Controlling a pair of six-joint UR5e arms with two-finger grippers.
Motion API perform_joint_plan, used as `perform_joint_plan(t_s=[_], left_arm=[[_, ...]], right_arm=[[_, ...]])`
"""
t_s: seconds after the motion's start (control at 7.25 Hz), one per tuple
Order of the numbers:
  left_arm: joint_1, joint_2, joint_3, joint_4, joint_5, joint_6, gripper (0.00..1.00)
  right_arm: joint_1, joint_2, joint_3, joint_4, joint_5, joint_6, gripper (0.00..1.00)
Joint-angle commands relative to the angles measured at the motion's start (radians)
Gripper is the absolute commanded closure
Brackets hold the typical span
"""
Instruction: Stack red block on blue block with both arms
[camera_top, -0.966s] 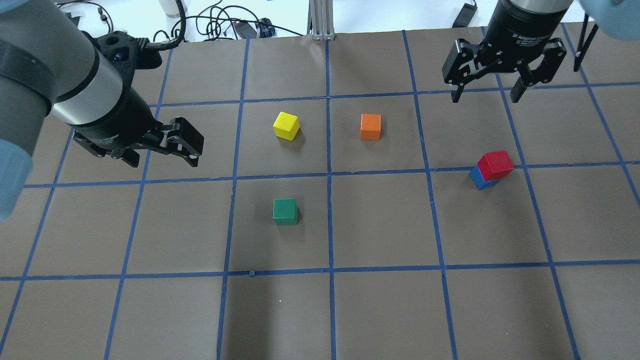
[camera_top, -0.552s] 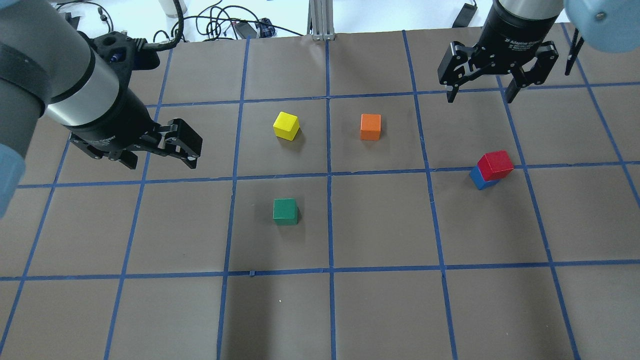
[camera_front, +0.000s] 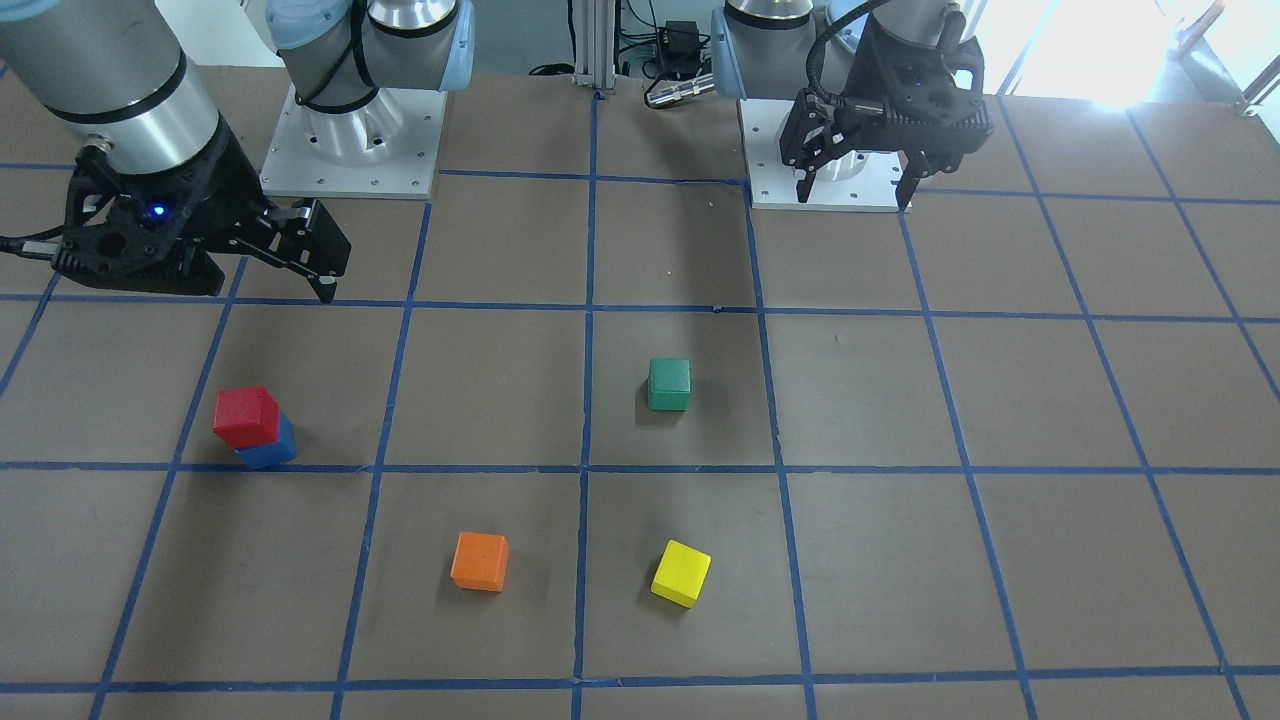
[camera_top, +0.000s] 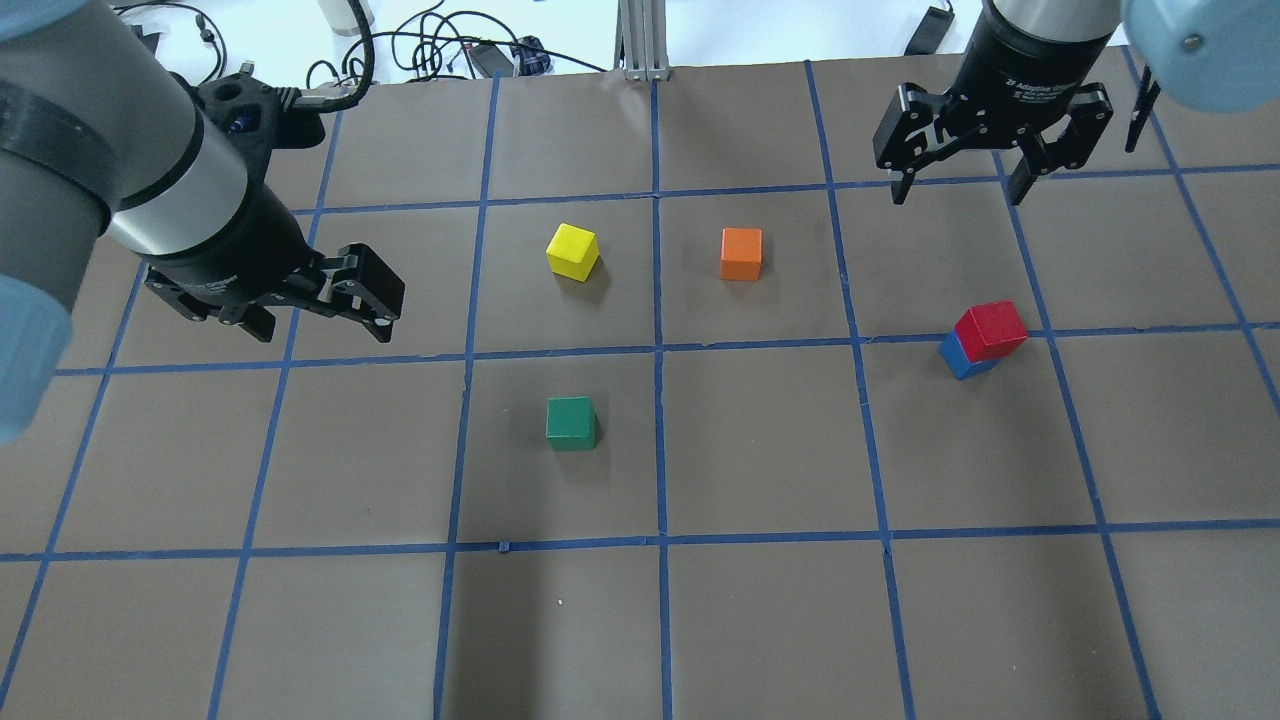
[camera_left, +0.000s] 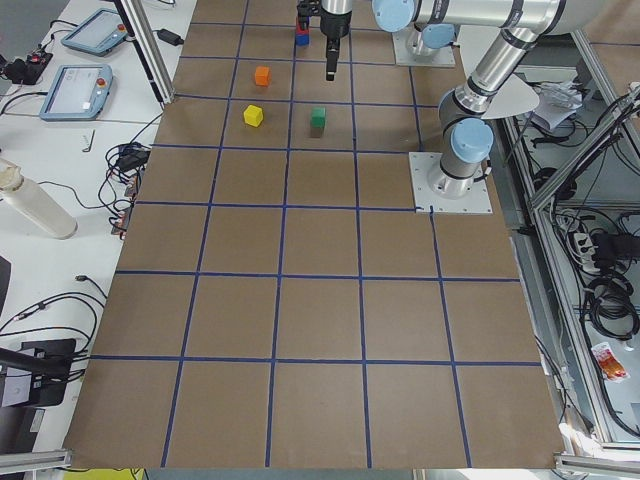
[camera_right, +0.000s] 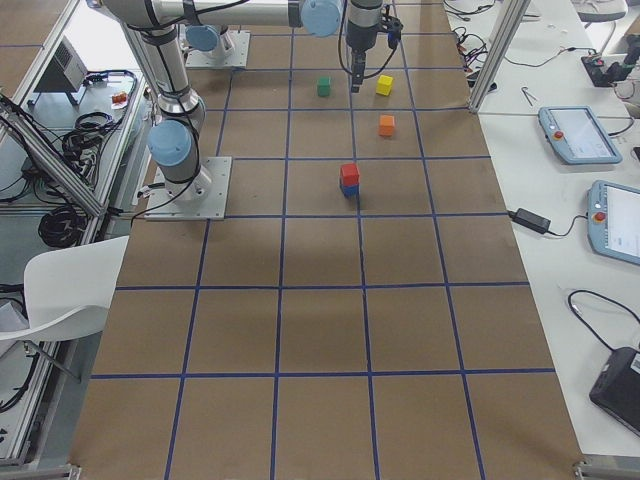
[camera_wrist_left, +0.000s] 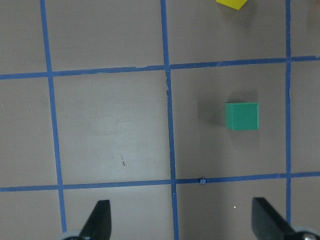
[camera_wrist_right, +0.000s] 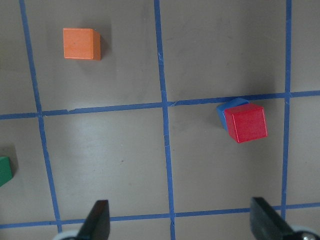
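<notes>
The red block (camera_top: 990, 330) sits on the blue block (camera_top: 958, 360), turned slightly askew, at the right of the mat. The stack also shows in the front view, red block (camera_front: 245, 416) on blue block (camera_front: 272, 452), and in the right wrist view, red block (camera_wrist_right: 245, 122) on blue block (camera_wrist_right: 226, 108). My right gripper (camera_top: 957, 195) is open and empty, raised and beyond the stack, nearer the table's far edge. Its fingertips (camera_wrist_right: 97, 222) frame bare mat. My left gripper (camera_top: 322, 325) is open and empty over the left of the mat, far from the stack.
A yellow cube (camera_top: 572, 251), an orange cube (camera_top: 741, 253) and a green cube (camera_top: 571, 422) stand apart in the middle of the mat. The green cube (camera_wrist_left: 242, 116) lies to the right of my left gripper (camera_wrist_left: 185, 225). Cables and a metal post (camera_top: 645, 40) lie beyond the far edge.
My right gripper has barely moved. My left arm has shifted a little. The stack and the other cubes have not moved.
</notes>
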Motion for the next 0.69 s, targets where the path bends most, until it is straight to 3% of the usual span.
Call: perform_joint_plan(t_s=[0.0,0.55], left_arm=[[0.001,0.006,-0.004,0.001,0.002,0.000,0.00],[0.001,0.010,-0.004,0.000,0.004,0.000,0.00]], right_arm=[[0.000,0.004,-0.001,0.000,-0.002,-0.001,0.00],[0.000,0.001,-0.003,-0.002,0.000,0.000,0.00]])
